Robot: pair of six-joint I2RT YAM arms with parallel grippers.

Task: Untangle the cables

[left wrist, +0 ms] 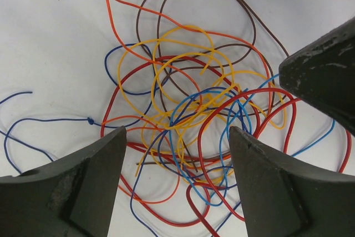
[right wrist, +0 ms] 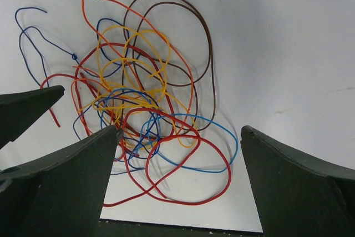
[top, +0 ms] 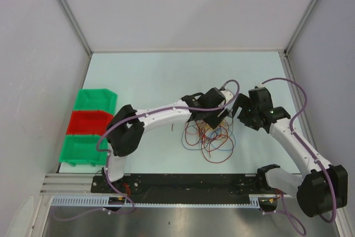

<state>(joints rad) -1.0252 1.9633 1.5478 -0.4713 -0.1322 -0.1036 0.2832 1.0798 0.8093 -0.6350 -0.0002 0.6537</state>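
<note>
Many thin curly cables (left wrist: 188, 120) lie tangled, looping.

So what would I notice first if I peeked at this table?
Probably the messy knot of colourful cables, red, blue, yellow and brown, lying in the middle of the pale table. Both robot grippers hang just above it, the left gripper and the right gripper, jaws wide open. Green and red bins sit at the left edge.
</note>
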